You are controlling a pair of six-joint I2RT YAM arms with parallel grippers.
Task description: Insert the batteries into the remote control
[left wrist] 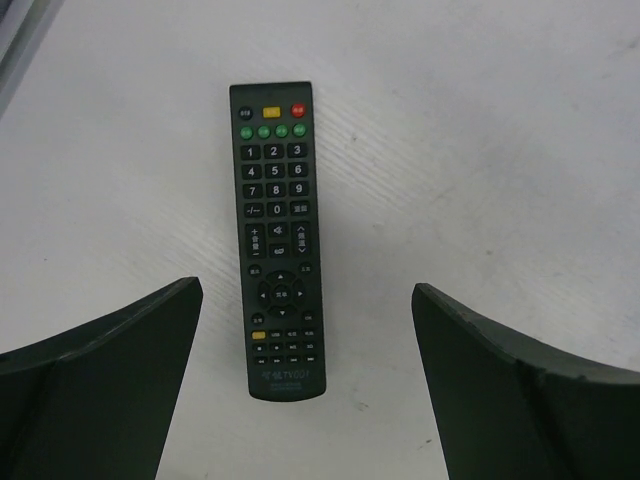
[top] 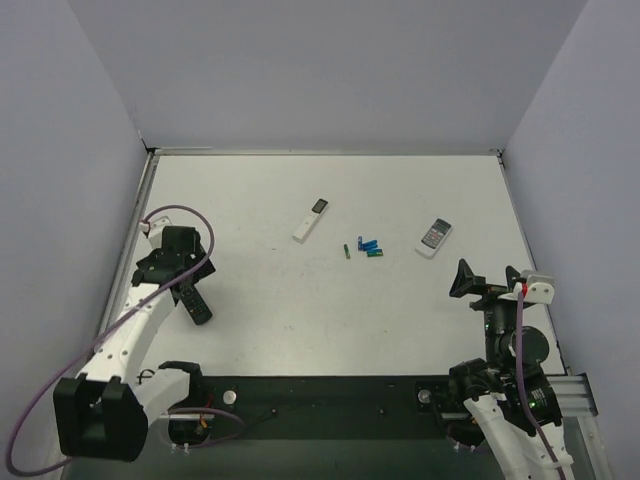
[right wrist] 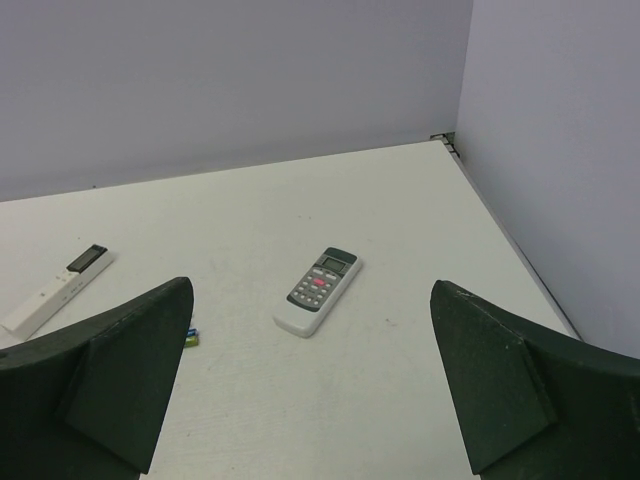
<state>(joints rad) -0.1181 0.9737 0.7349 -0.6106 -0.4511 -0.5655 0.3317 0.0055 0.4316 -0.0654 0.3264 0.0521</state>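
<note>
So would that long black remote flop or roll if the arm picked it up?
Probably neither. The black remote looks like a rigid plastic slab lying flat, buttons up, so it should stay stiff and not roll. Its slim, smooth sides might slip a little between the fingers of the open left gripper.

Three remotes lie on the table (top: 300, 330): one long black remote (left wrist: 277, 240), one slim white stick remote (top: 311, 219) and one short white remote (right wrist: 317, 289) with a grey keypad. Four small cells sit in a loose cluster. Two look like green cells (top: 347, 250) and two like blue cells (top: 363, 243), though at this size the colour split cannot be told for certain. Two robot arms are present, the left arm (top: 130, 335) and the right arm (top: 505, 420).
</note>
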